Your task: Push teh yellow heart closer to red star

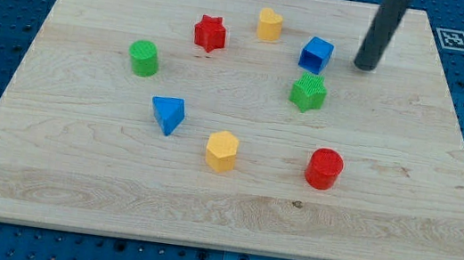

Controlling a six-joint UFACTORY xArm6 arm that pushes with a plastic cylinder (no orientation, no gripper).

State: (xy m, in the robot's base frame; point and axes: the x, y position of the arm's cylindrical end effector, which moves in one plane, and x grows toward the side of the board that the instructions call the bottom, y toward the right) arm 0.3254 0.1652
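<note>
Yellow heart (269,24) sits near the bench's (72,181) top edge, just to the view's right of the red star (211,33), a small gap between them. Landmark: red star. My tip (364,67) is moving well to the star's right, beyond the heart and just right of the blue cube (316,53), touching nothing. No hand on this rig, only a rod, so nothing spreads or pinches. Likely reason for that spot: approaching from the right allows a leftward push on the heart. Blue cube lies near that path; risk of clipping it. Green cylinder (144,57) lies left of the star, below it; other blocks farther down.
</note>
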